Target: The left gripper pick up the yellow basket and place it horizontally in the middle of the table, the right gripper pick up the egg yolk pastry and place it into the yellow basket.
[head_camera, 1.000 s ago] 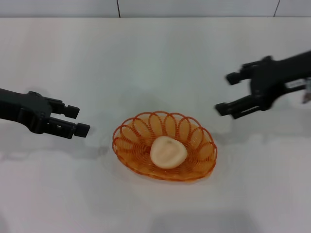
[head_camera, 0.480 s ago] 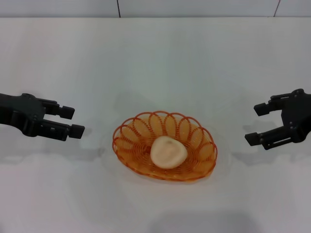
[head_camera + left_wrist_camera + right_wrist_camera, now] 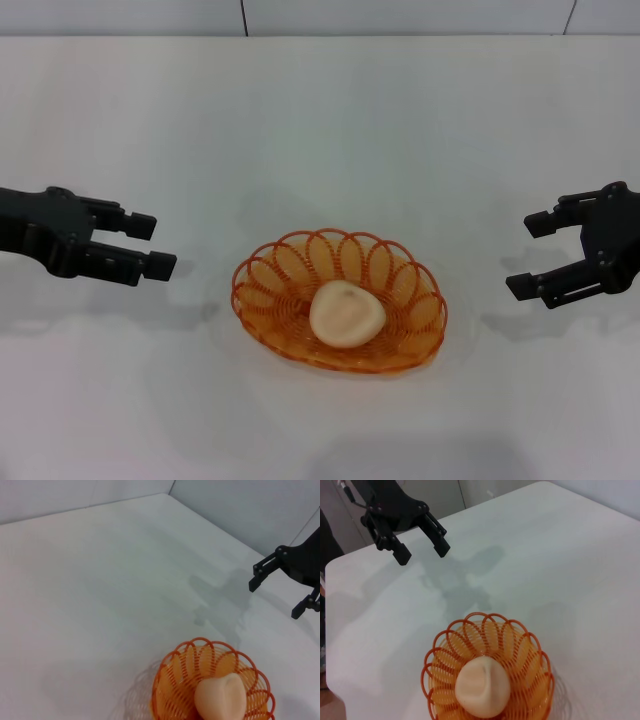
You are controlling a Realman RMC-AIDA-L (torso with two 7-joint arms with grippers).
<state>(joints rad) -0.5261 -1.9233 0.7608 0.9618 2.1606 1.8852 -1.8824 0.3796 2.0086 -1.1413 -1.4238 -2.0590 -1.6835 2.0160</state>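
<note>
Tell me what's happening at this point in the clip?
Nothing is being held. The egg yolk pastry sits inside the yellow basket, which rests in the middle of the table. The left gripper and the right gripper hover open on either side, clear of the basket. The placing looks done.

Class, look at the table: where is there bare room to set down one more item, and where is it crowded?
Bare: the table behind the yellow basket, and the front strip below it. Narrower gaps lie between the basket and the open left gripper, and the open right gripper. Crowded: the basket itself, holding the egg yolk pastry.
</note>
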